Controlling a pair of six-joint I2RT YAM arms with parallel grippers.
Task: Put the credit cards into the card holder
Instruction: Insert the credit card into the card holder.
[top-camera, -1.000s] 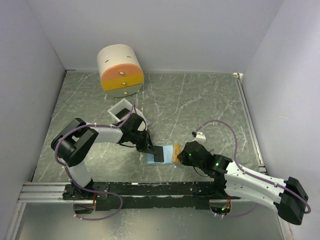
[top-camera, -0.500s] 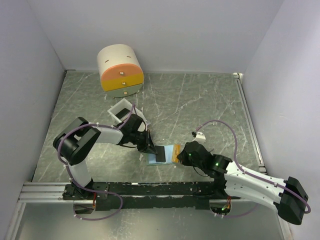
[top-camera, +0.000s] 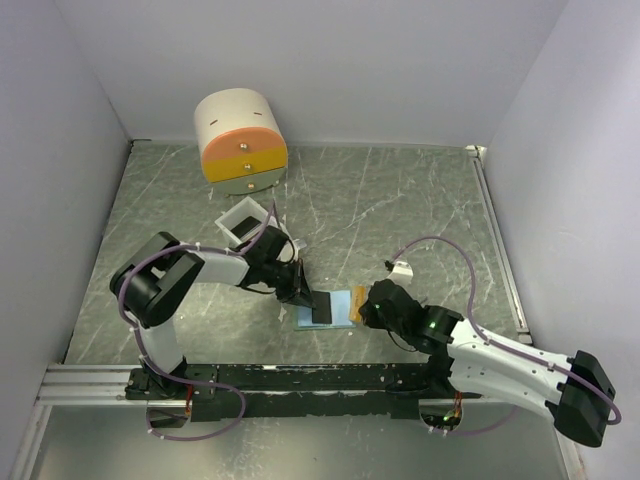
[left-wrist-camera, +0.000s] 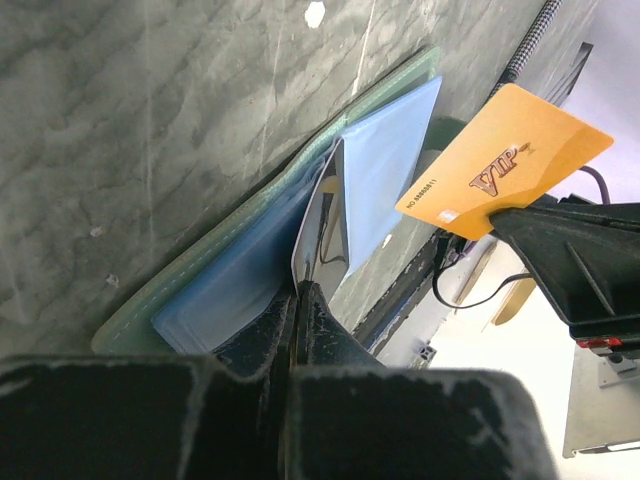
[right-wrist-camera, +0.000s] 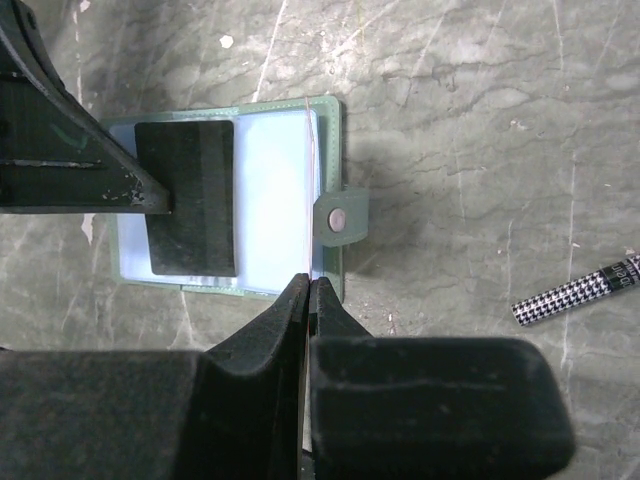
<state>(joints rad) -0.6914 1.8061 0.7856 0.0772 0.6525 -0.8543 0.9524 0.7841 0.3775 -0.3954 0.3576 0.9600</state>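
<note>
Orange card lettered "VIP" sits clenched in right tool; left tool grasps dark card.

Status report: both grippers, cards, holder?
Left gripper shut on dark card, over left half of open card holder. Right gripper shut on orange card, edge-on above right half. No obstruction seen.

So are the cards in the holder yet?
Not yet. Done: the holder lies open. In hand: the left gripper pinches a dark card over one half of it, and the right gripper holds the orange card above the clasp side. Left: both cards must slide into pockets and be let go.
</note>
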